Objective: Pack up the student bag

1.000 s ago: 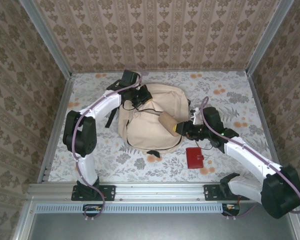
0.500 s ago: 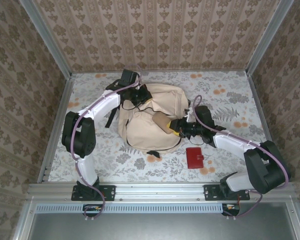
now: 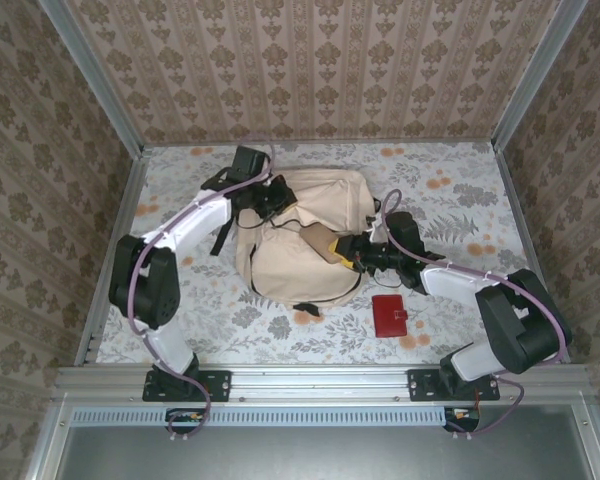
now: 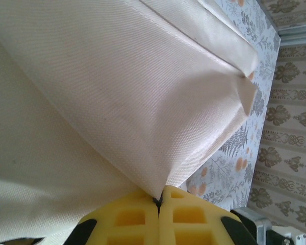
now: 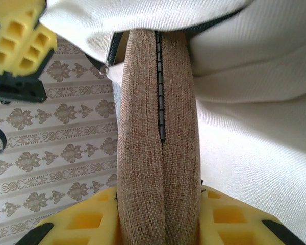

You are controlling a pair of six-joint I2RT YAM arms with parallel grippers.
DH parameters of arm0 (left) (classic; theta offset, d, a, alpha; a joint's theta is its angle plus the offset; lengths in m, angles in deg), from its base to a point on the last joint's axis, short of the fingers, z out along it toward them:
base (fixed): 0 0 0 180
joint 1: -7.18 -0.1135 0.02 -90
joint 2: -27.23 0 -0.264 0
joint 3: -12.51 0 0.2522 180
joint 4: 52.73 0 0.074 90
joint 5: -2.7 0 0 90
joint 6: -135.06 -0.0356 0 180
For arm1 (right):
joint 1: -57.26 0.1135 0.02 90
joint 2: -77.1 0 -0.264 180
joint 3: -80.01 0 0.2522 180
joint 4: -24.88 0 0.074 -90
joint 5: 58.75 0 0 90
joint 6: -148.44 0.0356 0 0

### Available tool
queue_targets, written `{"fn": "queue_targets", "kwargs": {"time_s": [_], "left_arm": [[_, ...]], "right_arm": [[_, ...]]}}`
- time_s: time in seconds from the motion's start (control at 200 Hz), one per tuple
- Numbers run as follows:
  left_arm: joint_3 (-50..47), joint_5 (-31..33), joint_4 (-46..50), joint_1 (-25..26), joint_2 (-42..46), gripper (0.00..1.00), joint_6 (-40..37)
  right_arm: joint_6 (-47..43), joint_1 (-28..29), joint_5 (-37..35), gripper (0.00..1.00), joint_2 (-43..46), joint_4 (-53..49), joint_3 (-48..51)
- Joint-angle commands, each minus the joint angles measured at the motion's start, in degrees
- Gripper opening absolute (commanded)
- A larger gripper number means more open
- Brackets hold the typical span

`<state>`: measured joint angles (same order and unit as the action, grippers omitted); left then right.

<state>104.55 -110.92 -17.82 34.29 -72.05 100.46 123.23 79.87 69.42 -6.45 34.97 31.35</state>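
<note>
Since the earlier frame, the tan pencil pouch (image 3: pixel 318 243) has been carried leftward by the right end effector (image 3: pixel 346 251), further over the student bag (image 3: pixel 325 200), and the right arm has been folded closer to the bag. The pouch is clamped between the right end effector's yellow pads, with its zipper turned to the wrist camera and its far end tucked under a lifted fold of cream fabric. The left end effector (image 3: pixel 272 200) is closed together on a pinched edge of the bag's fabric at its far-left side. The bag is laid in the middle of the bench (image 3: pixel 450 200). A red wallet (image 3: pixel 388 315) is seen near its near-right corner, apart from it.
</note>
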Motion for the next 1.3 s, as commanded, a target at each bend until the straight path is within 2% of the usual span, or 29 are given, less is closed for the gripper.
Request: {"fn": "queue_targets", "kwargs": {"time_s": [0.0, 0.11, 0.24, 0.47, 0.515, 0.61, 0.665, 0.735, 0.855, 1.0, 1.105, 1.18, 1.295], "left_arm": [[-4.30, 1.76, -0.87, -0.63, 7.46, 0.00, 2.52], [-7.81, 2.00, -1.99, -0.58, 9.50, 0.00, 4.27], [-6.69, 1.54, -1.86, -0.64, 8.30, 0.00, 4.55], [-3.53, 0.51, -1.46, -0.58, 4.86, 0.00, 4.11], [-3.64, 0.42, -1.48, -2.46, 4.38, 0.00, 4.02], [-4.36, -0.50, -2.27, -3.48, 3.36, 0.00, 4.02], [-4.75, -0.98, -2.46, -4.10, 2.71, 0.00, 4.00], [-5.10, -1.50, -2.56, -4.72, 2.08, 0.00, 3.67], [-5.42, -2.10, -2.65, -5.60, 1.55, 0.00, 2.90], [-5.41, -2.81, -2.62, -6.36, 0.95, 0.00, 1.85], [-5.19, -3.73, -2.65, -6.70, 0.58, 0.00, 0.88], [-4.65, -4.69, -2.22, -6.82, 0.23, 0.00, -0.73], [-4.19, -4.95, -1.48, -6.94, 0.06, 0.00, -2.62]], "right_arm": [[-1.94, 0.56, 1.02, 0.27, -0.29, 1.82, -1.78], [-2.74, 1.10, 3.49, 0.27, -1.65, 3.63, -1.65], [-2.74, 2.39, 4.80, 0.27, -4.58, 6.68, -3.42], [1.06, 5.08, 6.04, 0.28, -14.99, 14.06, -11.07], [1.79, 5.54, 6.04, 0.28, -17.14, 14.73, -12.92], [2.51, 6.21, 6.12, 0.30, -20.73, 15.39, -16.20], [2.63, 6.05, 5.51, 0.36, -21.85, 14.32, -16.99], [1.68, 5.70, 3.54, 0.50, -21.64, 10.91, -16.93], [-2.05, 5.34, -1.10, 0.65, -16.86, 1.70, -15.05], [-7.83, 5.35, -8.13, 0.74, -7.08, -12.65, -12.19], [-10.64, 5.48, -13.54, 0.75, -0.84, -23.10, -10.81], [-12.51, 7.19, -17.68, 0.70, 1.89, -29.76, -10.98], [-13.47, 12.40, -23.42, 0.58, 3.48, -34.44, -12.56]]}}
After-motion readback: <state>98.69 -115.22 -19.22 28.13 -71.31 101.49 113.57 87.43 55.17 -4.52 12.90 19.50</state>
